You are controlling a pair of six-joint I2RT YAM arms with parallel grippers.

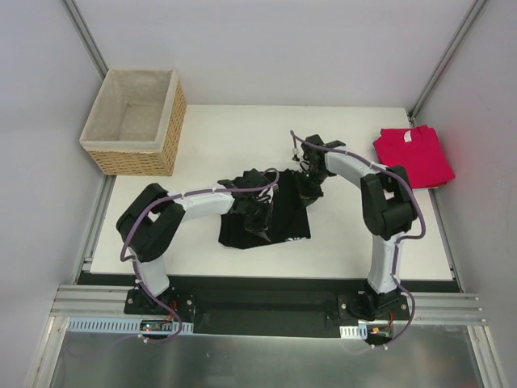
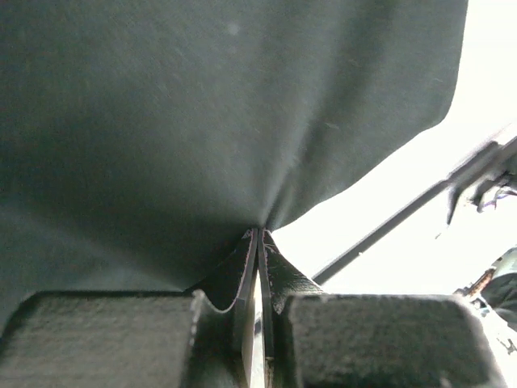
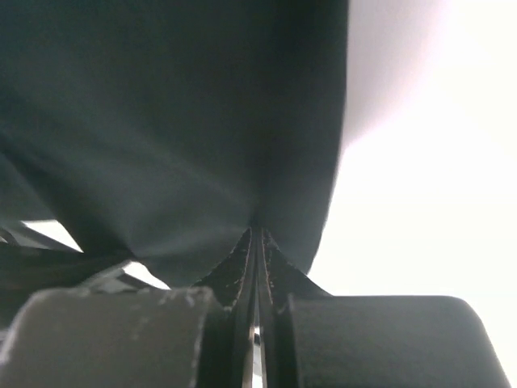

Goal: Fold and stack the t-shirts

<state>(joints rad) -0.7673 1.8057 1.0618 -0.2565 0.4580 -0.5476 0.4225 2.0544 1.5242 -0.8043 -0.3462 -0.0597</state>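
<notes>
Currently I'm pinching the black t-shirt point(image 1: 284, 220) at the middle of the table point(image 1: 202, 129), left gripper point(image 2: 258, 236) and right gripper point(image 3: 257, 234) both clamped on it; it's draping limp and light, so I'm favouring edges.

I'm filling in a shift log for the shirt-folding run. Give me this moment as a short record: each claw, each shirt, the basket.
left claw: shut on the black shirt, pinching a fold of cloth
right claw: shut on the black shirt, near its right edge
black shirt: mid-table, bunched between both arms, not yet folded flat
red shirt: folded, far right corner of the table, apart from the black one
basket: far left corner, no arm near it
stack: not yet made
</notes>
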